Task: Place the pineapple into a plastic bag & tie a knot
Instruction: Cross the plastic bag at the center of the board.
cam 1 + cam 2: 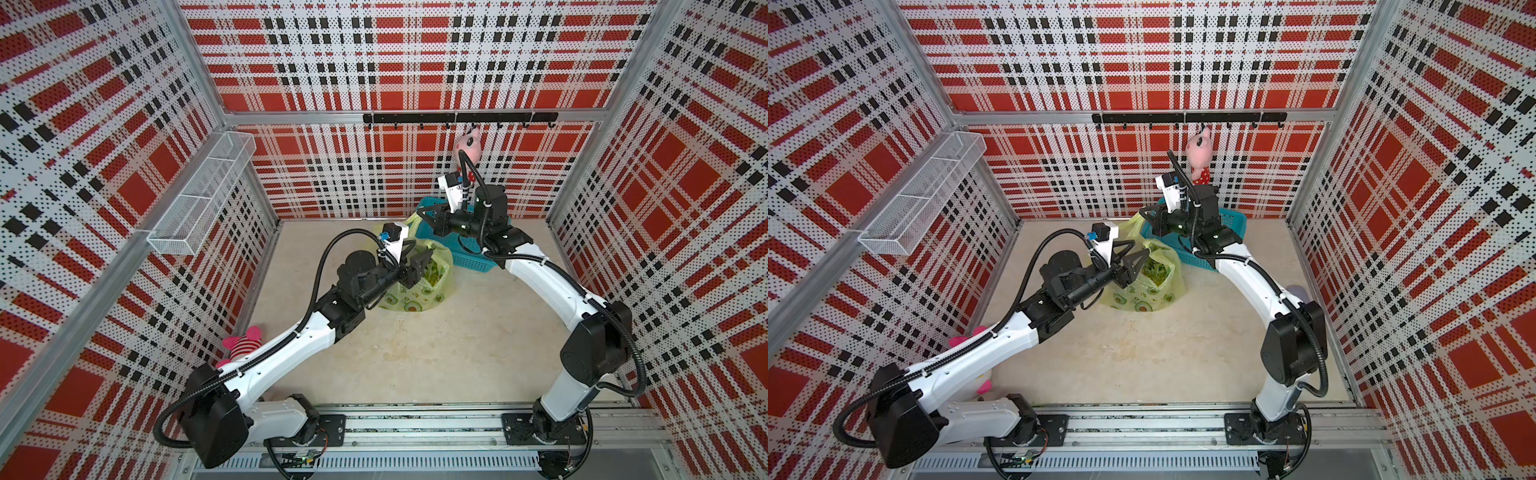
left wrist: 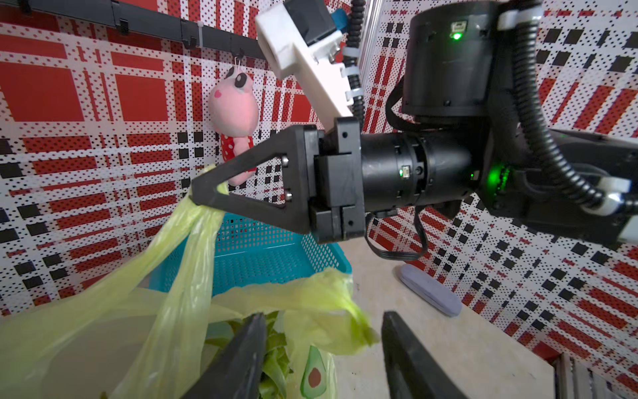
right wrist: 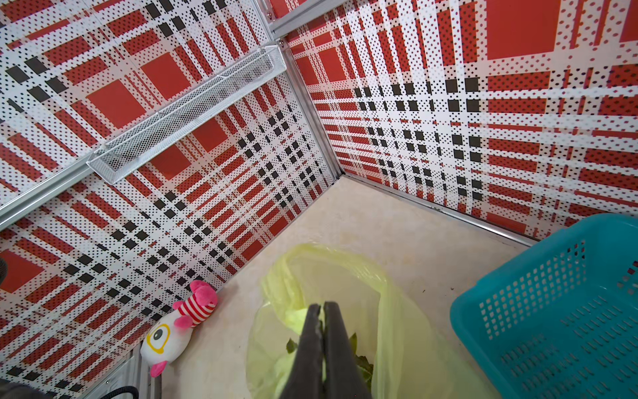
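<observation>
Plainly, in both top views the plastic bag (image 1: 415, 295) (image 1: 1142, 297) stands near the table's (image 1: 457, 353) back edge, just in front of the basket (image 1: 471, 259). The right claw (image 1: 419, 214) is above the bag's back side and the left claw (image 1: 415, 268) is at its mouth.

From the left wrist, the right claw (image 2: 203, 193) is clenched on the raised handle (image 2: 193, 248) and draws it taut, likely to hold it clear for tying. The left claw (image 2: 322, 321) is released, and the loose handle (image 2: 331, 307) lies between its fingers in this view, seemingly the next thing to take. Green pineapple (image 2: 276, 349) leaves show inside the bag.

From the right wrist, the clenched claw (image 3: 322, 307) pinches yellow plastic above the open mouth. No knot is tied yet.
</observation>
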You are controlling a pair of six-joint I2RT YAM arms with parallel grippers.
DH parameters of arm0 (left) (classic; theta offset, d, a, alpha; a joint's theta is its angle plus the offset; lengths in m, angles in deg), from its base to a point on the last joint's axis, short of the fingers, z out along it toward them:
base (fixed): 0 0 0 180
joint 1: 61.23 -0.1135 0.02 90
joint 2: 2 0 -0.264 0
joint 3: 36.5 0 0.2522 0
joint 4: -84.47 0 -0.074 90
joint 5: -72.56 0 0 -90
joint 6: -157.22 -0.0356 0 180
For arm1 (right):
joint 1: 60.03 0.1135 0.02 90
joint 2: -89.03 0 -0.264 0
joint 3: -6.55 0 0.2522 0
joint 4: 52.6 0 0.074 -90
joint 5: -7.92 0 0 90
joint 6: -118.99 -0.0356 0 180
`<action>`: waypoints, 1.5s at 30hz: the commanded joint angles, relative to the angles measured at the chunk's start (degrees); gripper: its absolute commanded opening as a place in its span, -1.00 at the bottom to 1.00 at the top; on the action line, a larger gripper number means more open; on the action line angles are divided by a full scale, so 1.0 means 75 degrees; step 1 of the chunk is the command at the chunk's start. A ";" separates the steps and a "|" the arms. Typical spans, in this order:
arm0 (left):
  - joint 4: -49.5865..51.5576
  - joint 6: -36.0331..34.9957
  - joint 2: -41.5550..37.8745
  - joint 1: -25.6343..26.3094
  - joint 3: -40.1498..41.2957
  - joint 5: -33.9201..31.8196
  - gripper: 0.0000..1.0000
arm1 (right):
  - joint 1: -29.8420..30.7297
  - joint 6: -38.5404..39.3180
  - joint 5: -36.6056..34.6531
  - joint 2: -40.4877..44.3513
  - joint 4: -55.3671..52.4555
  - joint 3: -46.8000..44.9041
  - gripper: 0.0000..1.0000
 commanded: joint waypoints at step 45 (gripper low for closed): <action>-0.0467 0.0808 0.0258 -0.0475 0.0024 0.0238 -1.00 | -0.0062 0.0302 -0.0513 0.0252 -0.0300 0.0095 -1.00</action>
